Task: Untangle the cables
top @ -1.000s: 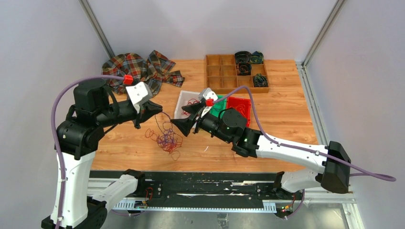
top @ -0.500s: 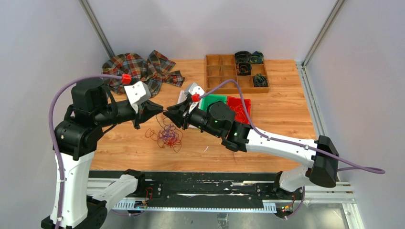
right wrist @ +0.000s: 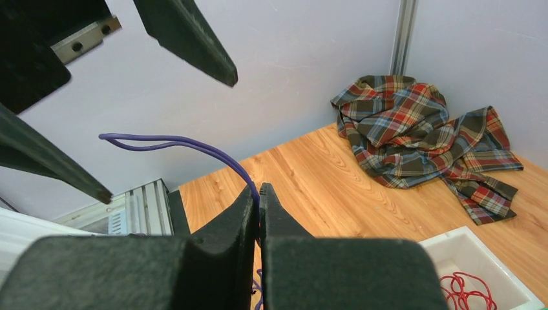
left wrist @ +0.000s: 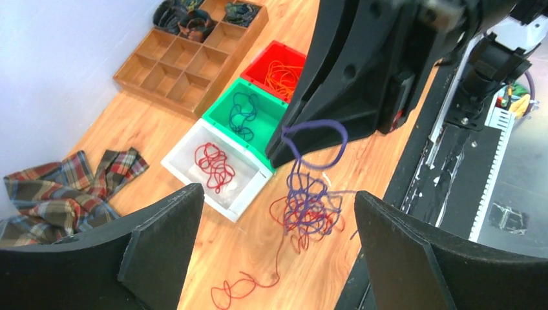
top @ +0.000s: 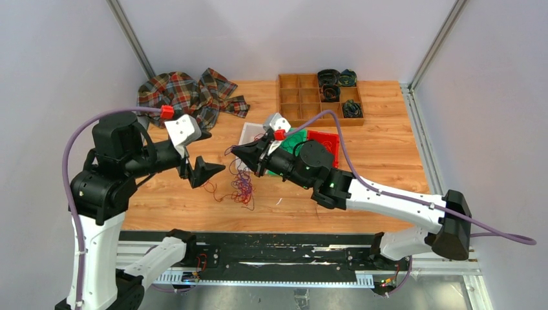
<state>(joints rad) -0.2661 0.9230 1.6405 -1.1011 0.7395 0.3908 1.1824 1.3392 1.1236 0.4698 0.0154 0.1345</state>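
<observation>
Pinched shut, the right fingers (right wrist: pixel 220 245) grip a purple strand (right wrist: pixel 169 143) and hold the cables (top: pixel 242 186) up between the two arms, the clump dangling over the bench (top: pixel 381 161) — touching the wood or not, can't tell! And the left fingers (left wrist: pixel 161 239) gape wide, holding nothing. Right wrist view cuts off nearly the whole tangle beneath those closed tips

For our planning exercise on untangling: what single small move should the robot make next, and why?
Probably bring the open left end effector in to pinch the red strand trailing below the tangle. The right end effector is shut on a purple cable loop, so the tangle hangs from it.
</observation>
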